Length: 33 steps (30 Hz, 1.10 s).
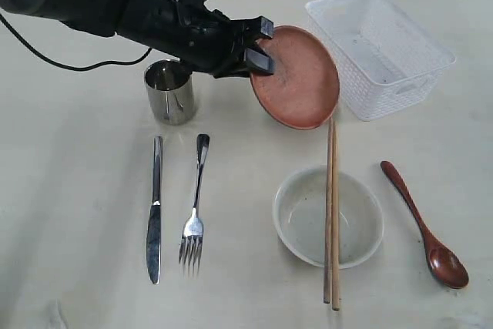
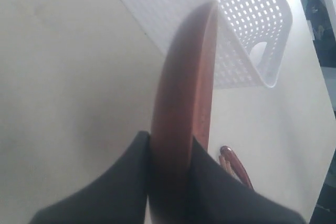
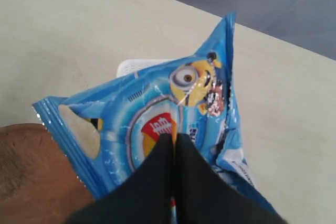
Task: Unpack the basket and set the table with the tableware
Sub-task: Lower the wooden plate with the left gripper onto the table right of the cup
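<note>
The left gripper clamps the tilted plate by its rim, the basket just beyond it; the right gripper pinches the blue snack bag.

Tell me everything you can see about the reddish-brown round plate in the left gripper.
The reddish-brown round plate looks matte, like wood or clay, with a shallow rim and faintly speckled face. It is steeply tilted, its rim clamped in the left gripper, between the steel cup and the white lattice basket. Its lower edge is by the tips of the wooden chopsticks; whether it touches the table is unclear.
</note>
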### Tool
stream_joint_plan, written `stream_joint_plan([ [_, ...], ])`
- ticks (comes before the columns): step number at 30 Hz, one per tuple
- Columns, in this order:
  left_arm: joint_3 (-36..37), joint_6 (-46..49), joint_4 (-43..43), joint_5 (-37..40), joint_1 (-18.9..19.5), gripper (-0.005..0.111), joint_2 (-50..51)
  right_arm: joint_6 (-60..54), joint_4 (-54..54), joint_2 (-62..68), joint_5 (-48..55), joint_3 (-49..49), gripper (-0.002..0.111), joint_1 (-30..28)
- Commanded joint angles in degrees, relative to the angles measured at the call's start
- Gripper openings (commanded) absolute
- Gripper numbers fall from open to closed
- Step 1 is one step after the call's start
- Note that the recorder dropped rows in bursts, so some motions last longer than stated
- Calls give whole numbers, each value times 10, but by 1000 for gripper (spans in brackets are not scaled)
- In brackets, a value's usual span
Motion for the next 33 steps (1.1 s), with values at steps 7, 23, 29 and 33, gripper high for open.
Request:
stream_joint_plan([
  [7,-3,-32,40,12,-3,0,15,-7,0,-2,1,-3,0,-3],
  [23,-6,-32,46,17,-3,0,15,-9,0,-2,-1,-3,0,-3],
  [29,-6,-45,46,17,-3,5,15,-9,0,-2,-4,-3,0,-3],
  [33,-6,-49,46,17,-3,18,15,-9,0,-2,-4,-3,0,-3],
])
